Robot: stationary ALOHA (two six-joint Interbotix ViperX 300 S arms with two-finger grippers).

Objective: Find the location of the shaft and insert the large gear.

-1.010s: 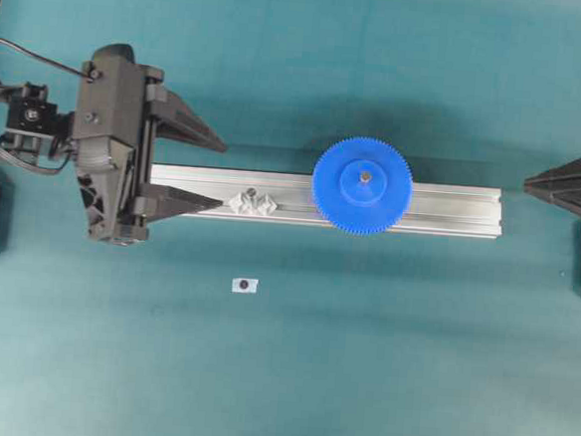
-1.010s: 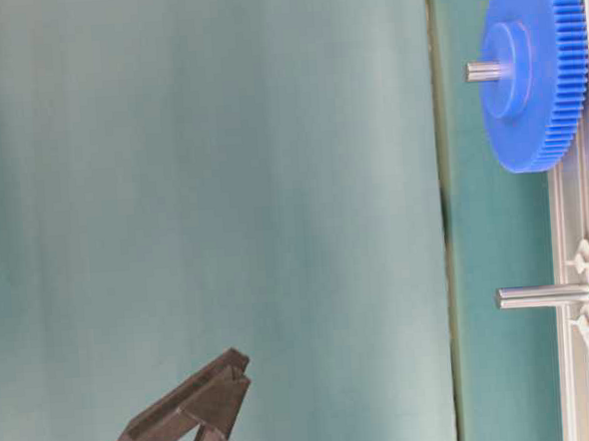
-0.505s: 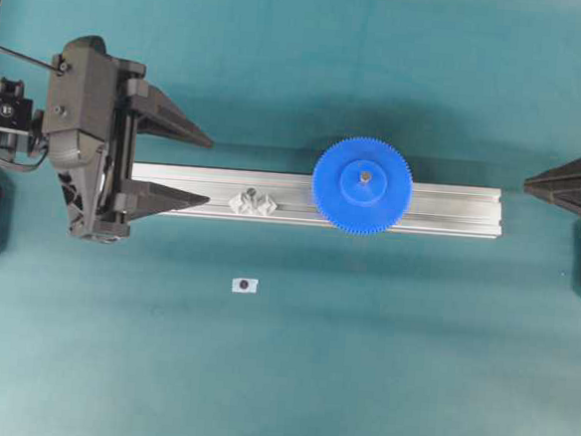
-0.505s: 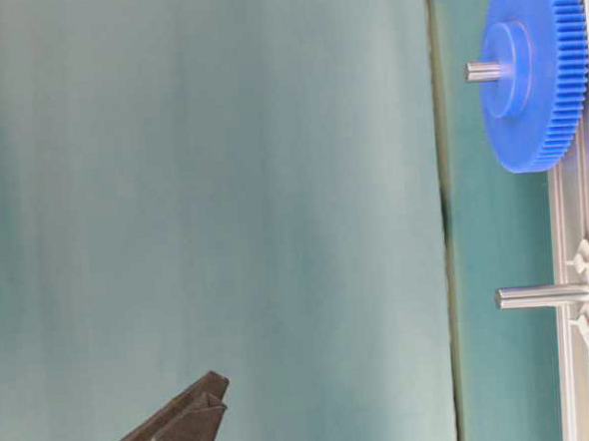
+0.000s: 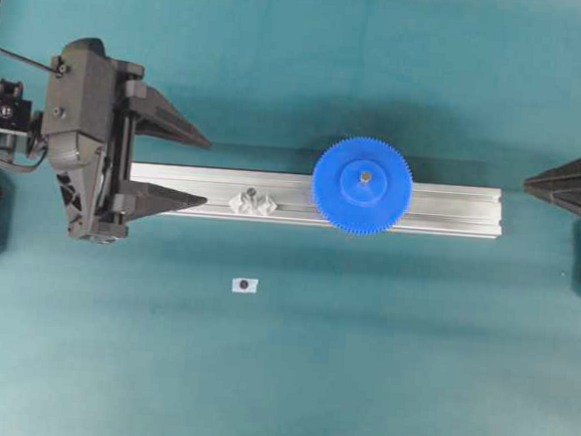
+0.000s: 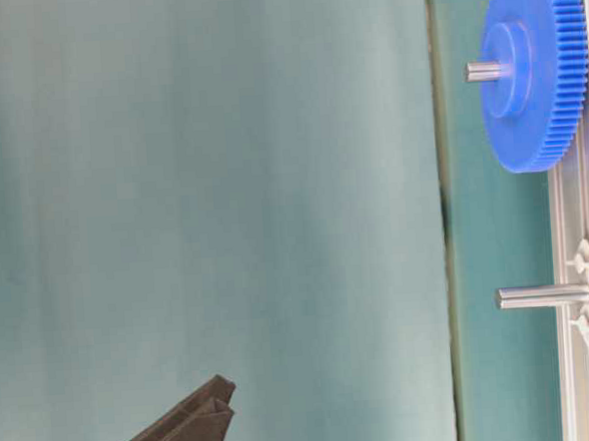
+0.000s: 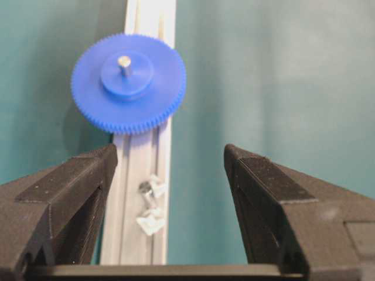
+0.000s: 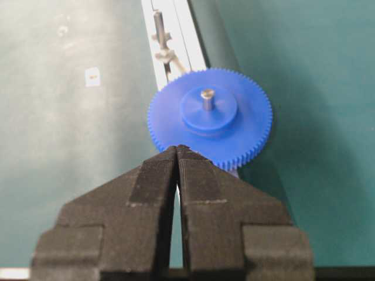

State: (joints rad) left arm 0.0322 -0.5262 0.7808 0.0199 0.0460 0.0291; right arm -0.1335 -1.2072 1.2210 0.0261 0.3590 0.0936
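Note:
The large blue gear sits flat on the aluminium rail, seated on a grey shaft whose tip pokes through its hub. The table-level view shows the gear and that tip too. A second, bare shaft stands between clear mounts further left on the rail. My left gripper is open and empty at the rail's left end, with one finger over the rail. In its wrist view the gear lies ahead. My right gripper is shut and empty, right of the rail, with the gear just beyond its tips.
A small white tag with a dark dot lies on the teal table in front of the rail. Black frame posts stand at the left and right edges. The bare shaft rises well above the rail.
My left gripper has drawn back to the left, away from the bare shaft, and has stayed open. The gear and the right gripper have not moved.

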